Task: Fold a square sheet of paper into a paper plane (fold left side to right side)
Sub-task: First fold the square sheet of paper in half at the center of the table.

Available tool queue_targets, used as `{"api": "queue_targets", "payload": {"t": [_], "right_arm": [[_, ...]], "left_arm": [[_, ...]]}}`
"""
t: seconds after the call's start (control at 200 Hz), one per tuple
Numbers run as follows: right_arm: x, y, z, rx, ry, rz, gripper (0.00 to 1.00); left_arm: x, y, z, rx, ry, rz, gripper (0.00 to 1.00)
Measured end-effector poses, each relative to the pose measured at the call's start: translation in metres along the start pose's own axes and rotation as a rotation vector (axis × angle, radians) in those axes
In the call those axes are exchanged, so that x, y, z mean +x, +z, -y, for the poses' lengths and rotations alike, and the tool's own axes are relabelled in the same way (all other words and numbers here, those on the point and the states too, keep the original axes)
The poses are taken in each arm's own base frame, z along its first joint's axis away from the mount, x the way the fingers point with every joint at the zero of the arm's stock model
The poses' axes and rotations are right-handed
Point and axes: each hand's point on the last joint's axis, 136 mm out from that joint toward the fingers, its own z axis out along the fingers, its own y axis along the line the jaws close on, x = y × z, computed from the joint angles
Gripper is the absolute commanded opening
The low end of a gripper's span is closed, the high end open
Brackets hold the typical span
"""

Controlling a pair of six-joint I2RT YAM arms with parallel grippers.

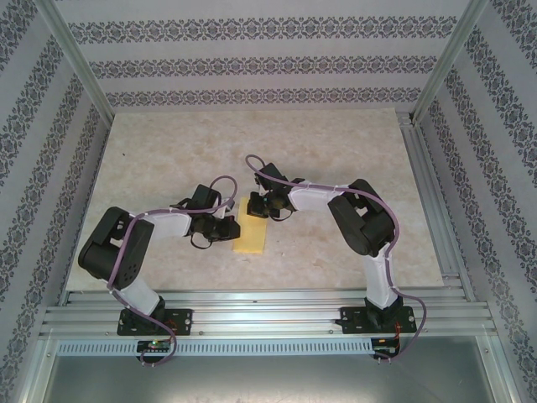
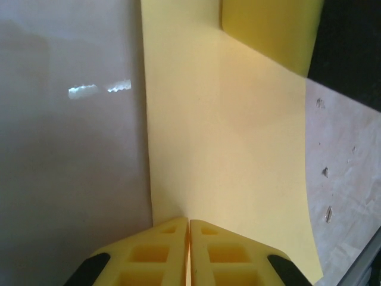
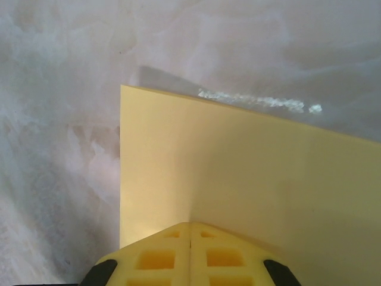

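The square sheet of paper (image 1: 251, 236) lay mid-table (image 1: 336, 151), a narrow yellow strip between the two arms. The left gripper (image 1: 228, 228) sat at its left edge, and its wrist camera showed the fingers (image 2: 161, 250) slightly apart, opening over the paper. The right gripper (image 1: 262, 206) was at the far end, fingers (image 3: 226, 253) clamped on the sheet.
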Motion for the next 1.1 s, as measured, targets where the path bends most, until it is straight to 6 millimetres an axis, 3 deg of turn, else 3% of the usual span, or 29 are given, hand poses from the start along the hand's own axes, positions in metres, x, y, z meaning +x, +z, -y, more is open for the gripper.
{"api": "queue_targets", "payload": {"t": [0.689, 0.814, 0.914, 1.024, 1.099], "right_arm": [[0.000, 0.001, -0.002, 0.000, -0.012, -0.012, 0.01], [-0.002, 0.000, -0.003, -0.002, -0.024, -0.008, 0.05], [-0.004, -0.003, -0.002, 0.010, -0.045, -0.011, 0.13], [-0.014, -0.016, -0.003, 0.014, -0.062, 0.001, 0.19], [-0.025, -0.037, -0.006, 0.008, -0.073, 0.031, 0.23]], "left_arm": [[0.063, -0.010, 0.007, 0.006, 0.044, -0.119, 0.15], [0.070, -0.023, 0.012, -0.001, 0.042, -0.122, 0.16], [0.053, -0.052, 0.034, 0.033, 0.066, -0.039, 0.23], [0.006, -0.095, 0.070, 0.096, 0.109, 0.128, 0.24], [-0.017, -0.110, 0.083, 0.119, 0.122, 0.185, 0.23]]}}
